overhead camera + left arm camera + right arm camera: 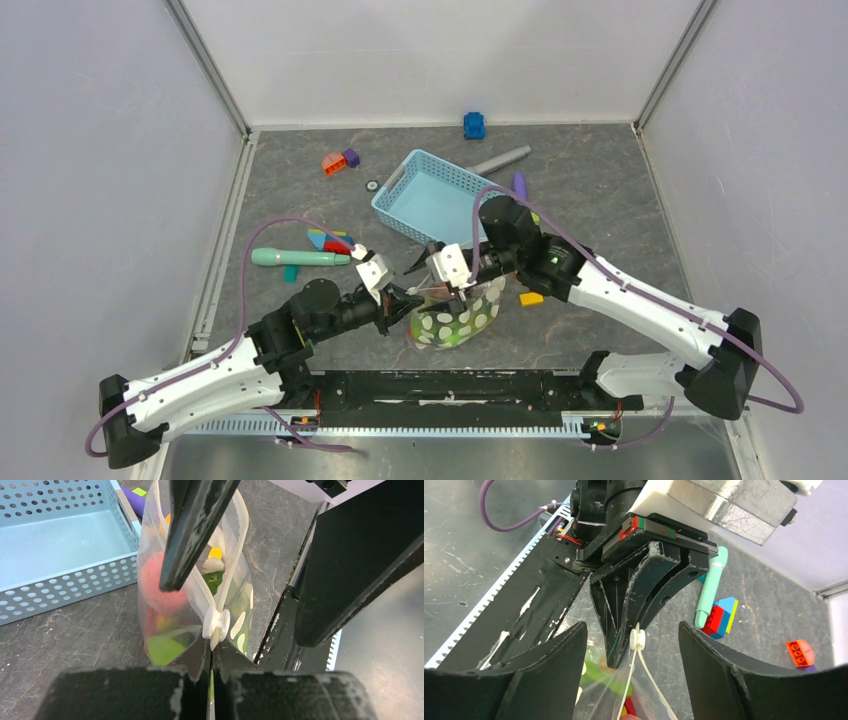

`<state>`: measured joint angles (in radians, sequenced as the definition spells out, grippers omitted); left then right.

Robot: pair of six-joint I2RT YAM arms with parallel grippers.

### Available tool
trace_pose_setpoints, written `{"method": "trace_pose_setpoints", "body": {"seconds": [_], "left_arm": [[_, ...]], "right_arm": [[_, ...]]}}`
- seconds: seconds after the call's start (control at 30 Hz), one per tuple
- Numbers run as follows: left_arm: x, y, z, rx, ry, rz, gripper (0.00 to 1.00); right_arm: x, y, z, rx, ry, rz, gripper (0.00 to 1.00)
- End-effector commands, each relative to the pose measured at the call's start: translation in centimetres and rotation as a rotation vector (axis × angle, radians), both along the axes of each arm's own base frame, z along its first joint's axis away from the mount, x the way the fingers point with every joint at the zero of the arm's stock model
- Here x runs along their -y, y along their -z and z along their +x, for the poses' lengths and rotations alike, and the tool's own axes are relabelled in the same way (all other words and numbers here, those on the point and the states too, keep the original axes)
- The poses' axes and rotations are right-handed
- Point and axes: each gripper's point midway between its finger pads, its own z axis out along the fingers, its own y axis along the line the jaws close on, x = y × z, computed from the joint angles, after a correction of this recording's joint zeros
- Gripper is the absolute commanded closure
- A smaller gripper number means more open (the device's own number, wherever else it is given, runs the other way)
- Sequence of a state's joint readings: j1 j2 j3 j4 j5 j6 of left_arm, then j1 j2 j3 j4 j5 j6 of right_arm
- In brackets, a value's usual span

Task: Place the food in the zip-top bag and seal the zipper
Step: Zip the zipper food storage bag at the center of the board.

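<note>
Our left gripper (pixel 210 680) is clamped on the end of the zip-top bag (pixel 245 605), pinching the zipper (pixel 200 605) just behind its white slider (pixel 216 625). Our right gripper (pixel 631 632) has its fingers spread, straddling the bag's mouth directly ahead of the left fingertips. The food (pixel 159 587) sits inside the bag, beneath both grippers.
</note>
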<state>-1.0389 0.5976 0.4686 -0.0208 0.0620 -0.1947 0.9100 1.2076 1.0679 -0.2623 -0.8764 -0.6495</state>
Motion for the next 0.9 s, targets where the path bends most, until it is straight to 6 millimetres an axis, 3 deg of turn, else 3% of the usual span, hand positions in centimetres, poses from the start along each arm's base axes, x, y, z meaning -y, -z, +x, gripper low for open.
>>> {"method": "trace_pose_setpoints", "body": {"seconds": [0.0,0.5,0.87], "left_arm": [[0.2,-1.8,-0.3,0.048,0.031,-0.023,0.98],[0.2,-1.9,-1.0,0.075,0.076,-0.033,0.98],[-0.2,-2.1,-1.3,0.09,0.082,-0.049,0.98]], "right_arm": [[-0.7,-1.0,0.6,0.029,0.026,-0.034,0.32],[-1.5,-0.2,0.6,-0.001,0.049,-0.088,0.58],[-1.0,0.6,0.7,-0.004,0.055,-0.138,0.87]]}}
